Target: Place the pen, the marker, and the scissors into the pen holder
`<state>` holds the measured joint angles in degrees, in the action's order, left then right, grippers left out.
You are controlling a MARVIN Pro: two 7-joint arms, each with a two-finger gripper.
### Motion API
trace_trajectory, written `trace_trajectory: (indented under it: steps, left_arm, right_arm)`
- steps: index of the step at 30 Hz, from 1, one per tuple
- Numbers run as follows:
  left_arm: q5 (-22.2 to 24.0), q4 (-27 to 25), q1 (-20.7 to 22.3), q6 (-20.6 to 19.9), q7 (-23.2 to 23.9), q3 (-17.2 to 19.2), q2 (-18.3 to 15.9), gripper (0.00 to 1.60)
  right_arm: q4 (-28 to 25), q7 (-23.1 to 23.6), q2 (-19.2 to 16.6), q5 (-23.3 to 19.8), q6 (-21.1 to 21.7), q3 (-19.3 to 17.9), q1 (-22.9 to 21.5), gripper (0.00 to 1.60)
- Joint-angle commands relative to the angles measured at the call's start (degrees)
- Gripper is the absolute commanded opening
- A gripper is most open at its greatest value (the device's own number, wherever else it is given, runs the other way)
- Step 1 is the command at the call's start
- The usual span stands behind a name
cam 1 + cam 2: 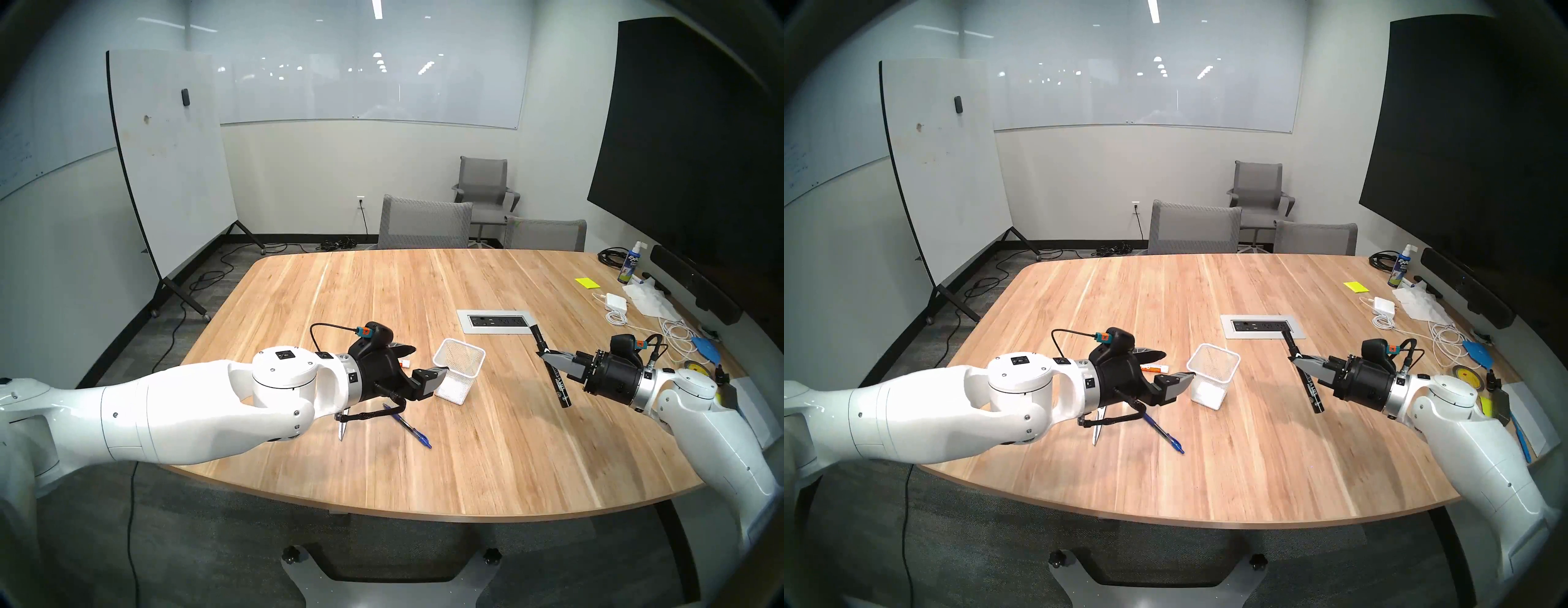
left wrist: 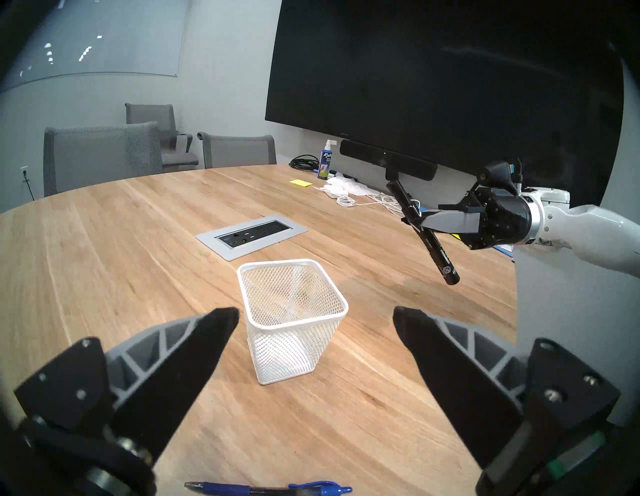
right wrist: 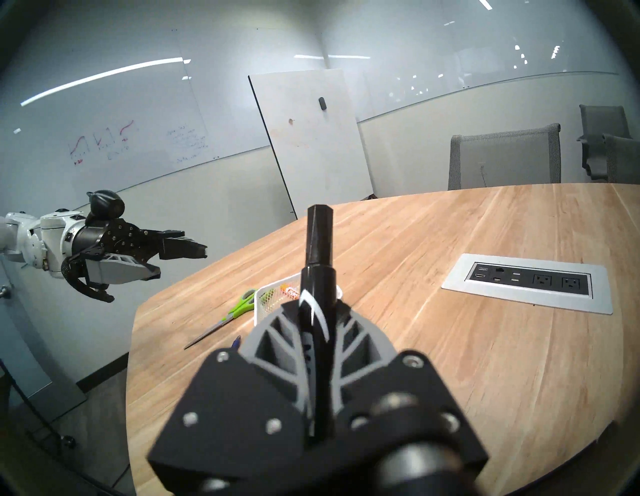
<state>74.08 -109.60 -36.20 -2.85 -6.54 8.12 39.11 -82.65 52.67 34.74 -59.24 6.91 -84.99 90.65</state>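
A: Starting at the left of the head view, what is the left claw doing?

B: It hangs above the worktop with its jaws spread wide and nothing between them. Its nearer finger overlaps the near left side of the pen holder; I cannot tell whether they touch.

A: And under that arm?

B: The scissors lie flat, mostly hidden in the head view. In the right wrist view their green handles sit just left of the pen holder, blades pointing toward the lower left. The pen lies on the wood just right of them, below the pen holder in the frame.

A: Center?

B: The pen holder stands upright, empty as far as the left wrist view shows.

A: Right side?

B: The right claw is clenched on the marker, held tilted in the air, well apart from the pen holder.
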Motion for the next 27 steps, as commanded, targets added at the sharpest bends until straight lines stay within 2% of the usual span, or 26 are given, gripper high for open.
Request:
trace_trajectory:
  steps: [1,19,27]
  left_arm:
    - [0.4,-1.4,1.0,1.1,-1.7,1.6,2.8,1.6]
    - [3.2,-3.4,0.4,2.8,-8.9,2.6,4.6,1.6]
    - [4.2,-3.3,-0.2,4.1,-10.2,2.6,4.9,1.6]
  right_arm:
    - [-1.6,1.2,0.2,-1.0,-1.9,-1.5,1.0,0.0]
    - [-5.6,3.3,0.6,-2.4,-4.7,-4.2,6.0,0.0]
    - [-6.5,4.6,1.1,-2.7,-6.3,-5.1,7.7,0.0]
